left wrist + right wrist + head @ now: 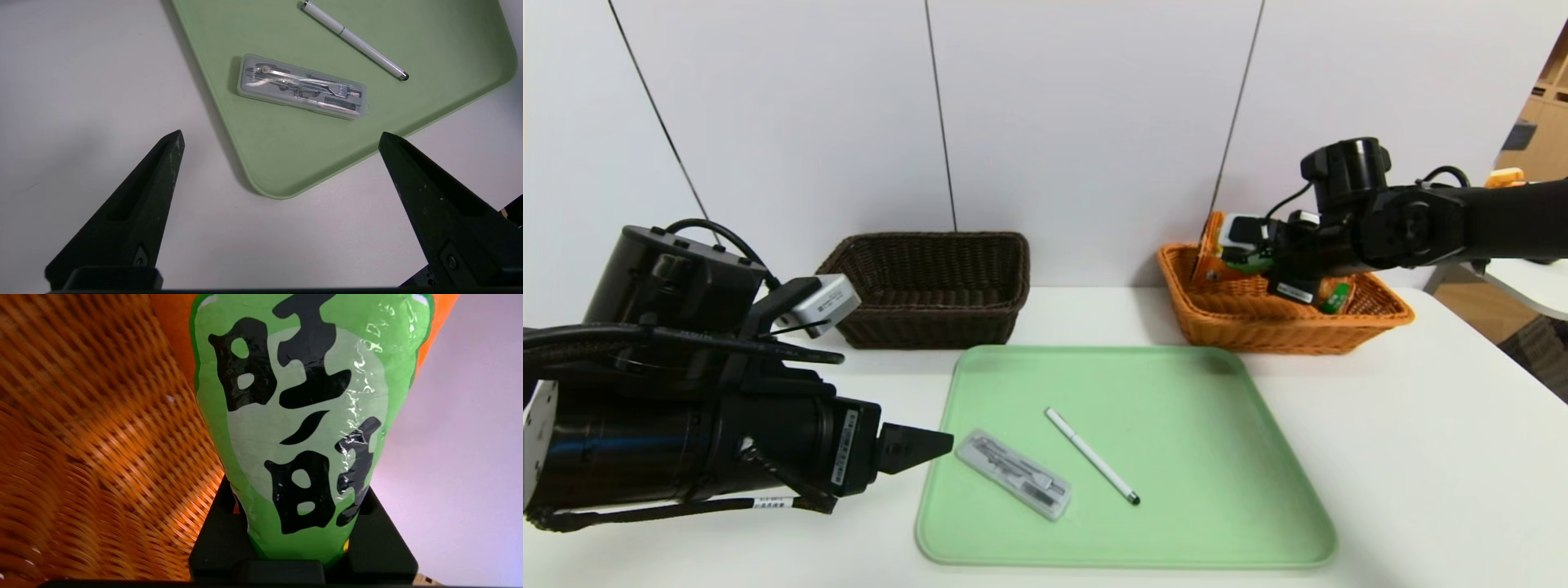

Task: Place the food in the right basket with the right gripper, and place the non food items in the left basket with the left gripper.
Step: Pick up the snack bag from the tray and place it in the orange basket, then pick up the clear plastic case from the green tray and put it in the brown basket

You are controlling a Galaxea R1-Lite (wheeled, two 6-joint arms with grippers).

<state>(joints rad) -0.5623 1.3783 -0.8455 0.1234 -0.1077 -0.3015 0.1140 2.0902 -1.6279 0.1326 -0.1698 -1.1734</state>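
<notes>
Left tool [280, 136], lower left of head view: fingers spread over the bench edge of the green tray [1225, 457], compass case [1014, 474] and pen [1092, 456] unpicked. Far right: right tool [302, 547] pinching the snack bag [302, 416] inside the orange-tan basket [1258, 327]. Step: depositing food; next, release.

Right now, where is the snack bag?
In the head view, the snack bag is on the right, over the back left of the orange-tan basket, gripped by the right hand; the right wrist view shows its green label between the fingers.
</notes>
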